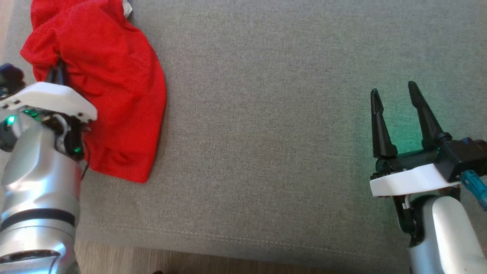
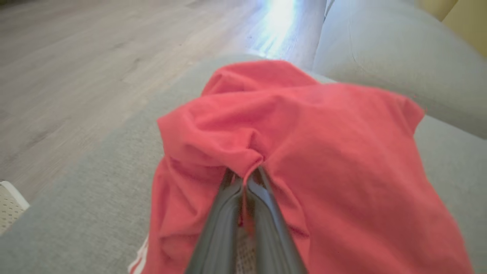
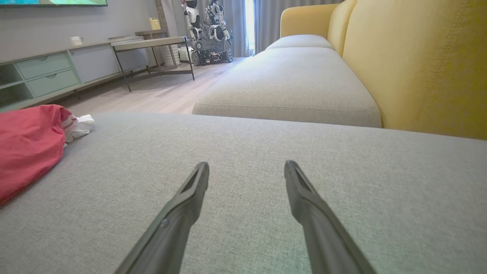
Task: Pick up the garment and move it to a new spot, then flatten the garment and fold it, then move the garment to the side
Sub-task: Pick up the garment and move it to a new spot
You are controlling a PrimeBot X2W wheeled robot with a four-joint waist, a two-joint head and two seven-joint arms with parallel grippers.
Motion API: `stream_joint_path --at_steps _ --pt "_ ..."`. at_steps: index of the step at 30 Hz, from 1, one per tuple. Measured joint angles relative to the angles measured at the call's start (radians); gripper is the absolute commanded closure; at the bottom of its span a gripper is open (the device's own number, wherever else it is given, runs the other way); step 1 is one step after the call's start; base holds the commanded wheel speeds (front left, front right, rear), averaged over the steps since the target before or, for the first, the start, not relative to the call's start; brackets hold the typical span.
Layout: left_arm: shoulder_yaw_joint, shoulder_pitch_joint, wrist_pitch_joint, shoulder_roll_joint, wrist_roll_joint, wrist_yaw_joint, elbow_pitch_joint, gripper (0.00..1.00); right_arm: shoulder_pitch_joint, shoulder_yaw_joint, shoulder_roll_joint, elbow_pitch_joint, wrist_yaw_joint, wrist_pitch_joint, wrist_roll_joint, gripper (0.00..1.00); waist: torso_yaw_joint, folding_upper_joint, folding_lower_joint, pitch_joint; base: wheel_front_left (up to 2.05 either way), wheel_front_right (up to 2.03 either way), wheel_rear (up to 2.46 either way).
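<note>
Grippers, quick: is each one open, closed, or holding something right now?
Left gripper: closed, pinching a fold of the red garment.
Right gripper: open, holding nothing.

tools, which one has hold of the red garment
The left tool, shut on a fold of the red garment. The right tool stands open over the grey cushion, apart from the cloth.

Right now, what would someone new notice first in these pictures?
A red garment lies bunched at the far left of the grey cushion, the left tool shut on a fold of it. At the right, the right tool is open over bare cushion.
</note>
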Motion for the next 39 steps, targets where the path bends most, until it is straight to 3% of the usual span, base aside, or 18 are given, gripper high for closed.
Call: stream_joint_path --at_steps 3,10,15,20,25,33,39 --pt "0.033 0.001 -0.010 0.012 -0.013 0.000 -0.045 1.00 0.000 0.006 0.000 0.022 0.000 -0.015 0.012 0.00 -0.003 0.0000 0.0000 -0.025 0.00 0.00 0.00" --pt "0.143 0.065 -0.012 0.016 0.028 0.020 -0.415 1.00 0.000 0.015 0.000 0.073 0.000 -0.053 0.056 0.00 -0.012 0.0000 0.0000 -0.095 0.00 0.00 0.00" --pt "0.192 0.142 -0.014 -0.016 0.077 0.017 -0.650 1.00 0.000 0.028 0.001 0.110 0.000 -0.078 0.092 0.00 -0.030 0.0000 0.0000 -0.157 0.00 0.00 0.00" --pt "0.177 0.142 -0.017 -0.053 0.108 0.007 -0.813 1.00 0.000 0.037 0.001 0.130 0.000 -0.096 0.110 0.00 -0.065 0.0000 0.0000 -0.184 0.00 0.00 0.00" --pt "0.096 0.140 -0.017 -0.083 0.134 -0.005 -0.891 1.00 0.000 0.039 0.001 0.143 0.000 -0.114 0.123 0.00 -0.103 0.0000 0.0000 -0.191 0.00 0.00 0.00" --pt "-0.163 0.118 0.038 -0.138 0.164 -0.016 -0.948 1.00 -0.013 0.042 0.001 0.156 0.000 -0.137 0.159 0.00 -0.199 0.0000 -0.0001 -0.177 0.00 0.00 0.00" --pt "-0.377 0.112 0.044 -0.143 0.106 0.042 -0.852 1.00 -0.066 0.053 0.001 0.151 0.000 -0.150 0.196 0.00 -0.292 0.0001 0.0000 -0.141 0.00 0.00 0.00"
